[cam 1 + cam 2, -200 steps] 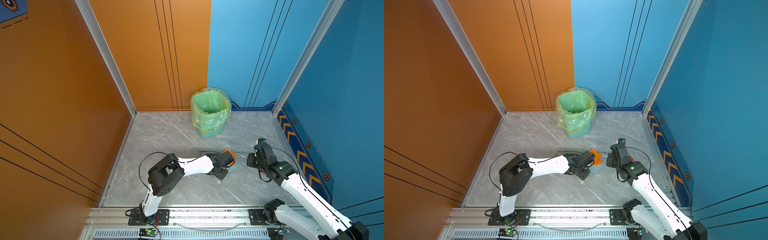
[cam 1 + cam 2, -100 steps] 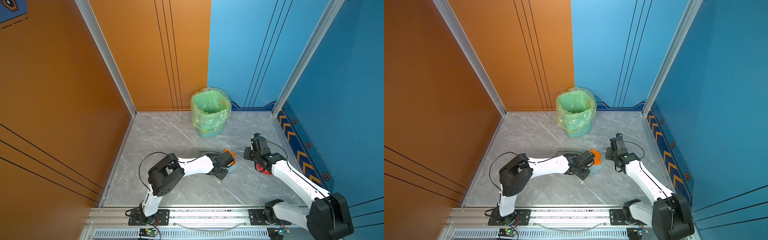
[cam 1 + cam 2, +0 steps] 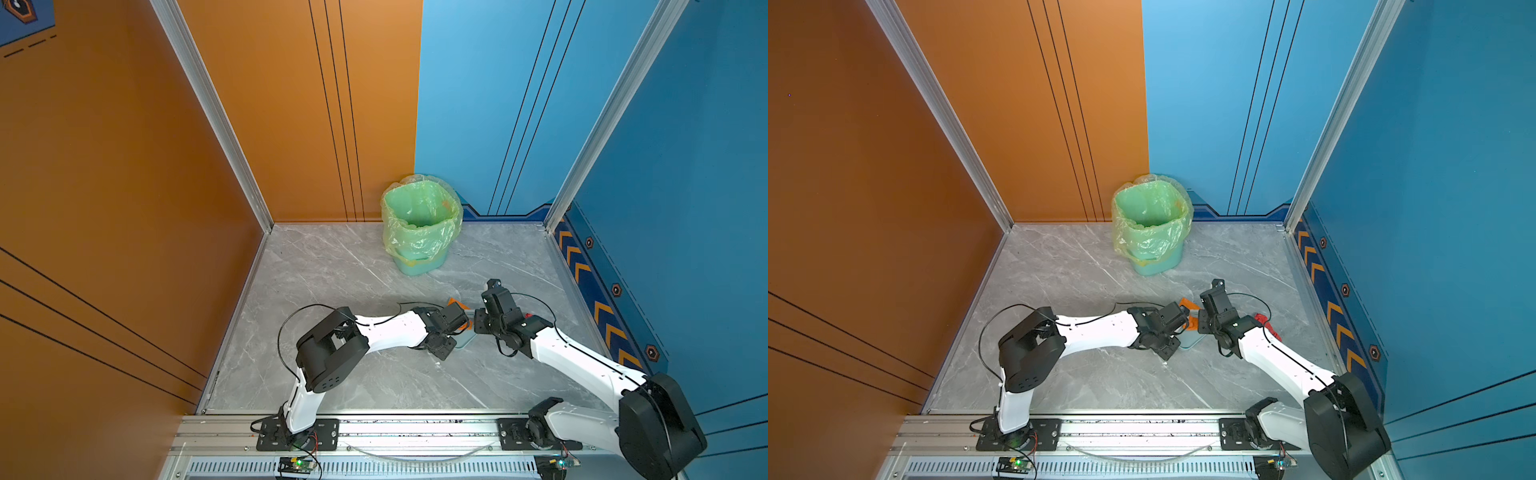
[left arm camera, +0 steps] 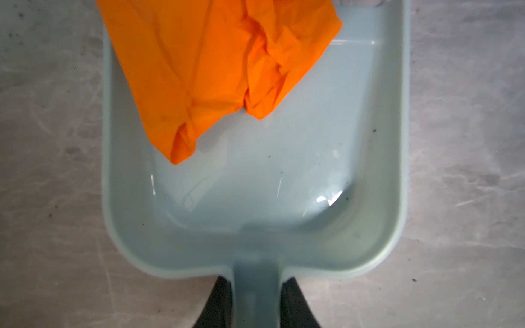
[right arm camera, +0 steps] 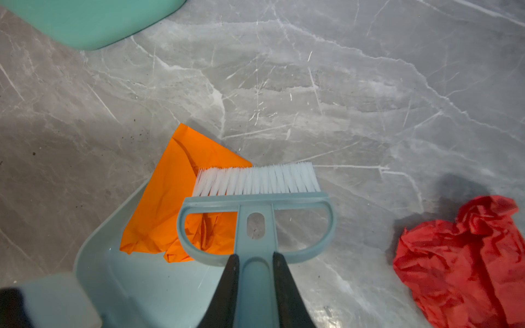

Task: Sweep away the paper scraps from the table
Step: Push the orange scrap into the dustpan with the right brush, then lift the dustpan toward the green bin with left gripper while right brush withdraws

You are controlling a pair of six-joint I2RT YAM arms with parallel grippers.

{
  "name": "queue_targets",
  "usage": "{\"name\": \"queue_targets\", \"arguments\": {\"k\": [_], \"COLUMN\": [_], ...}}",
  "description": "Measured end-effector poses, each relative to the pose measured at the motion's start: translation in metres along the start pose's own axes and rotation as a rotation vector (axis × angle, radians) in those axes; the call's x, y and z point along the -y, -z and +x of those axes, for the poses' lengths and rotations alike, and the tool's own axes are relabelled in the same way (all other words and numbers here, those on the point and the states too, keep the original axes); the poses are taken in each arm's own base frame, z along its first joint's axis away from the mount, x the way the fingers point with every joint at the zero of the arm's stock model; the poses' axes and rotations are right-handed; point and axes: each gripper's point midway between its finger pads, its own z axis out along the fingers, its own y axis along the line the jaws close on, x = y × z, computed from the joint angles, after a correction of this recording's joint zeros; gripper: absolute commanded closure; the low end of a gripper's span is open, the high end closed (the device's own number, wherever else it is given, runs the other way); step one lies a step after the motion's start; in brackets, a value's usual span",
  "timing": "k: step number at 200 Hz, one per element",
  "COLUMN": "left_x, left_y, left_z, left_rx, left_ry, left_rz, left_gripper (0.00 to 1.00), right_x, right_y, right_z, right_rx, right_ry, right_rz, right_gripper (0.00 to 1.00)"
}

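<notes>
An orange paper scrap lies half over the front lip of a pale blue dustpan on the table. My left gripper is shut on the dustpan's handle. My right gripper is shut on the handle of a small white-bristled brush. The bristles rest on the far side of the orange scrap, at the mouth of the dustpan. A red crumpled scrap lies apart on the table, to the right of the brush; in a top view the red scrap peeks out behind my right arm.
A green bin with a translucent liner stands at the back middle of the table, against the wall; its base shows in the right wrist view. Aluminium rails frame the table. Both arms meet near the middle right.
My right arm has swung left, carrying the brush up to the dustpan's mouth and against the orange scrap. The left arm and dustpan have stayed put.
</notes>
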Motion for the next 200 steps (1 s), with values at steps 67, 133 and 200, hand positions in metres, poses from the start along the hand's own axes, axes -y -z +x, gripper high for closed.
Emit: {"name": "queue_targets", "arguments": {"k": [67,133,200], "left_x": [-0.001,0.000,-0.001], "left_y": [0.000,-0.001,0.010], "left_z": [0.000,-0.001,-0.007], "left_rx": [0.001,0.002,0.025], "left_ry": [0.000,0.000,-0.007], "left_rz": [-0.003,-0.003,-0.007], "left_gripper": [1.00,1.00,1.00], "right_x": [0.001,0.005,0.035], "right_y": [0.026,0.047,0.072], "right_z": [0.029,0.028,-0.016], "right_rx": [-0.006,0.054,0.170], "right_ry": [-0.002,-0.063,-0.223], "right_rz": [-0.027,-0.074,-0.045], "right_gripper": [1.00,1.00,1.00]}}
